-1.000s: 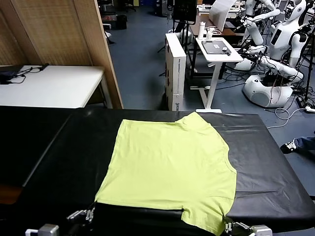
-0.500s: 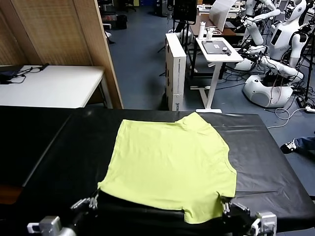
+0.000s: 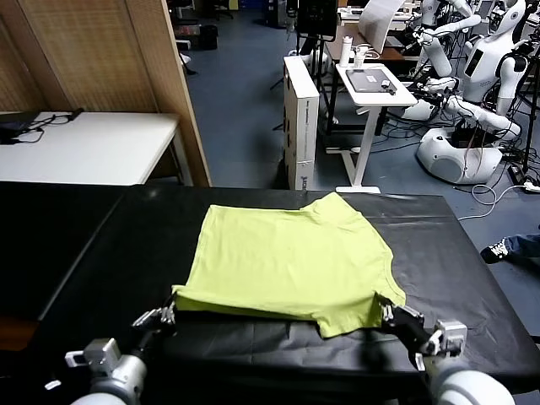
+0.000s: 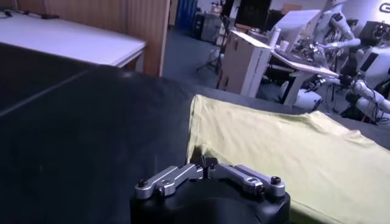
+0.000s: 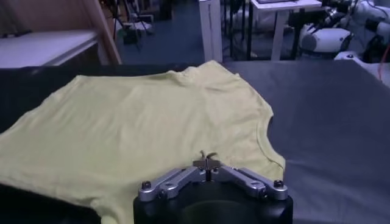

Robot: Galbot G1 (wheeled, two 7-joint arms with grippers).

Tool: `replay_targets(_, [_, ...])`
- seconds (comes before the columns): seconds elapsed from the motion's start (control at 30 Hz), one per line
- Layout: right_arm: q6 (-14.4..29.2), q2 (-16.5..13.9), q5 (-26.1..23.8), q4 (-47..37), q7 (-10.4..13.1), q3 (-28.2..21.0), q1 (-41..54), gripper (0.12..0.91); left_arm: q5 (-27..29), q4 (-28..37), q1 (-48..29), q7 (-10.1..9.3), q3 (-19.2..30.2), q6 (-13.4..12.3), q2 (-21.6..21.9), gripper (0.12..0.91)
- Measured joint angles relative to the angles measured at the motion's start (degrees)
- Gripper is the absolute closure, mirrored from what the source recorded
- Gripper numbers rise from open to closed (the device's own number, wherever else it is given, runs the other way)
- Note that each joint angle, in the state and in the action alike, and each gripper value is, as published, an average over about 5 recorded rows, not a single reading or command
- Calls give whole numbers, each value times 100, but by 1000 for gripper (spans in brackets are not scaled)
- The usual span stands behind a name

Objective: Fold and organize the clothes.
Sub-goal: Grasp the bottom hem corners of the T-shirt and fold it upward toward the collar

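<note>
The clothes are one lime yellow-green T-shirt (image 3: 287, 253) spread on the black table cloth (image 3: 101, 270), its neck end toward the right. My left gripper (image 3: 166, 315) is shut on the near left corner of the shirt, which shows by the fingertips in the left wrist view (image 4: 206, 163). My right gripper (image 3: 386, 310) is shut on the near right corner, a pinch of fabric at its tips (image 5: 207, 159). The near side is raised off the cloth between the two grippers. The rest of the T-shirt (image 5: 140, 115) lies flat, as the left wrist view of the T-shirt (image 4: 292, 152) also shows.
A white table (image 3: 84, 148) and a wooden partition (image 3: 101, 59) stand at the back left. Behind the table are a tall white box (image 3: 300, 118), a small white desk (image 3: 371, 84) and other robots (image 3: 472, 93). Bare black cloth lies on both sides of the shirt.
Both grippers have moved away from me over the table, carrying the near side with them. The shirt's near edge has lifted and its visible length has shortened.
</note>
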Motion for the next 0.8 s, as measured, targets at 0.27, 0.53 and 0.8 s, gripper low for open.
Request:
replay_targets(0.27, [67,-38,-130,-700,16,-527,846,885,-15,361,-384,-3,124,30,218,884])
replay_targets(0.53, [136,108,-282,-1149,25,-794,1215,885,-105,674,-765,-18,273,49,520,884])
replay_targets(0.8, [183,181,-341,-1414,30,-877,1391,885,-249,982,-1111,-23,347,51,843,884])
